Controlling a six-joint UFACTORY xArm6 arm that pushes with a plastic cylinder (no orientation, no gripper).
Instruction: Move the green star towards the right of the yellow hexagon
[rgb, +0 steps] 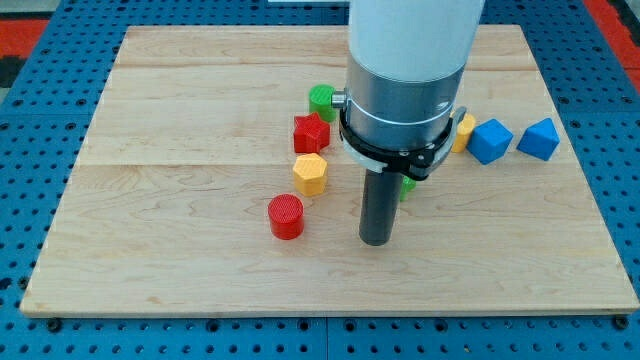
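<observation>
My tip (376, 240), a bare rod without jaws, rests below the mostly hidden green star (408, 184), right of the yellow hexagon (310, 173); it points straight down.

two red blocks (311, 132), two blue (490, 140), two green (322, 99), two yellow (310, 173)

wooden board (180, 210), red cylinder (285, 217), yellow hexagon (310, 173)

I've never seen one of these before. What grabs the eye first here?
The big white and grey arm fills the view's top middle, its dark rod ending at my tip on the wooden board. To the tip's left sit a red cylinder and yellow hexagon; two blue blocks lie at the right.
</observation>
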